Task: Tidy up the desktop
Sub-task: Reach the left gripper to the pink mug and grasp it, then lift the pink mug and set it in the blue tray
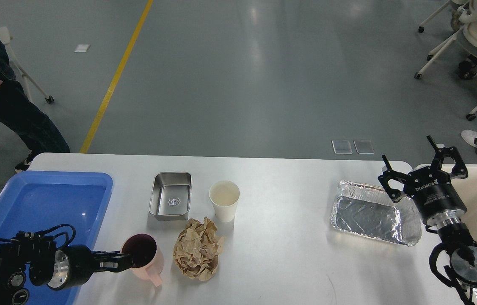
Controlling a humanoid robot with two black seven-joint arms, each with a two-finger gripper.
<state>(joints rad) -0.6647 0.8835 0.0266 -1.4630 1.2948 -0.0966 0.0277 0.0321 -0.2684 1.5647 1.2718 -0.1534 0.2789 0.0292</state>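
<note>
We count on the desktop [289, 250]: one pink mug [146, 259], one crumpled brown paper [198, 249], one paper cup [224, 200], one steel tin [170, 201], one foil tray [373, 217], one blue tray [48, 203]. The desktop's long axis runs left to right, spanning between both pincers. Our left gripper [125, 259] touches the mug's rim; we cannot tell whether it grips. Our right gripper [424, 169] stands spread wide, with the foil tray just to its left.
</note>
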